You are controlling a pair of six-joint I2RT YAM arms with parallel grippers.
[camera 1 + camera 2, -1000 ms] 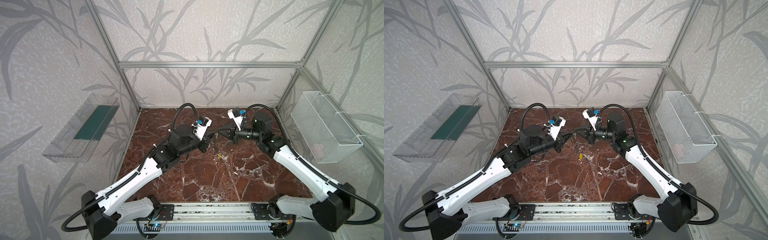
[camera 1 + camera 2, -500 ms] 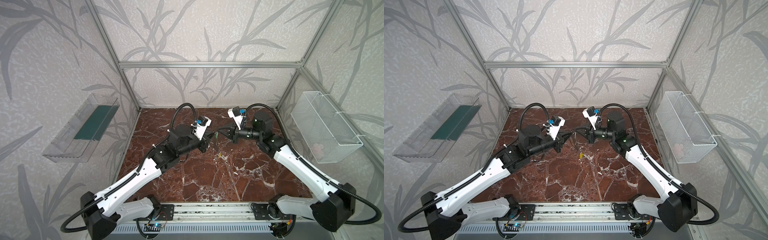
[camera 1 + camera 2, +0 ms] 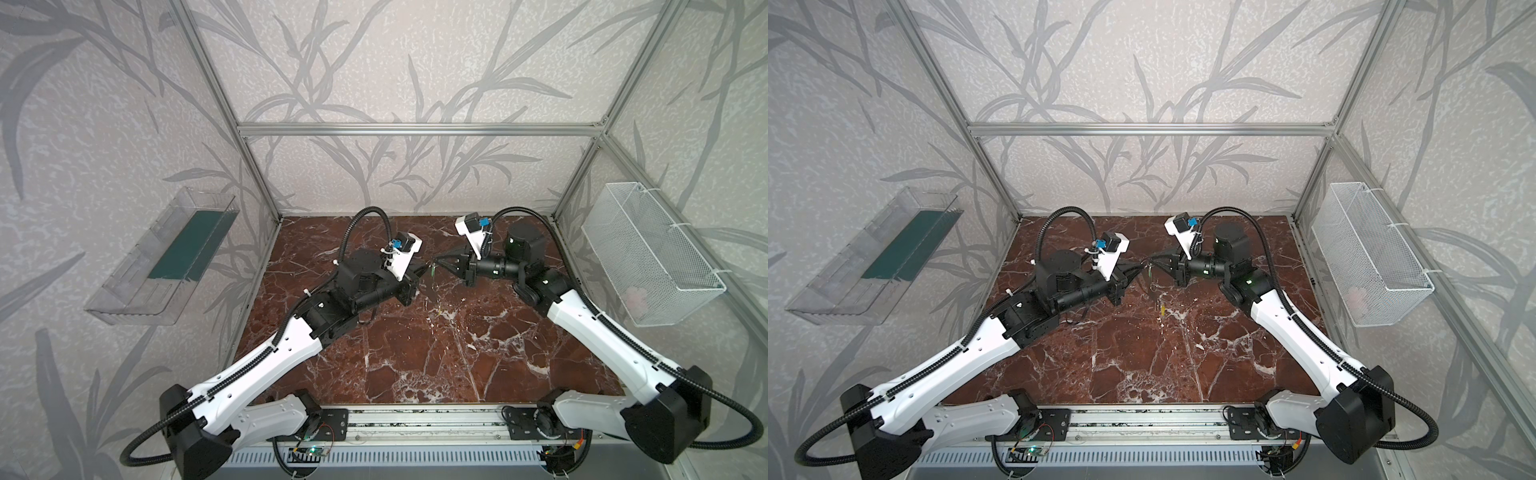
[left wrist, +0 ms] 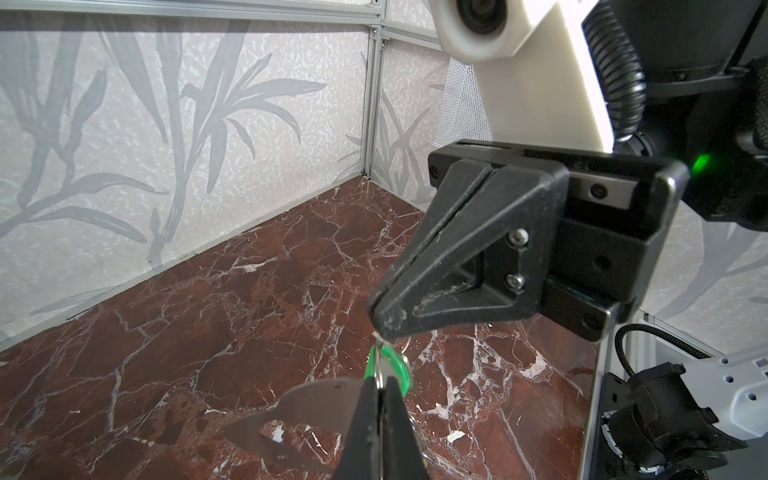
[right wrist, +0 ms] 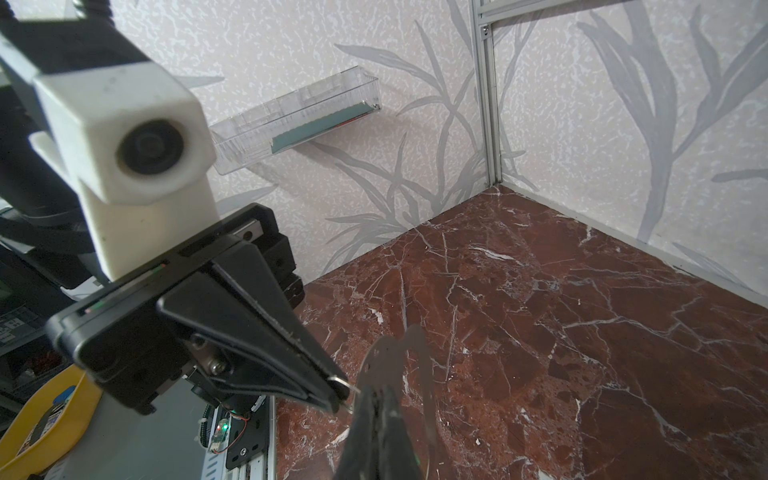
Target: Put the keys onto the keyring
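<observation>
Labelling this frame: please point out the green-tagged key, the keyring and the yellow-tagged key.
green-tagged key (image 4: 398, 360): left wrist view, on its green tag.
keyring (image 4: 318, 398): left wrist view, flat face beside the cutout.
yellow-tagged key (image 3: 1162, 308): in a top view, on its yellow tag.

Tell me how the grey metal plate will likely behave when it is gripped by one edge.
Probably stiff: the plate juts out flat in mid-air. It looks thin, so it is likely light. Its smooth metal may slip or pivot between the jaws.

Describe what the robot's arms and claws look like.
The left arm and right arm have white shells, black joints and ribbed black cable hoses. The left claw and right claw are black, wedge-shaped, tapering to blunt tips, each with a white camera housing.
</observation>
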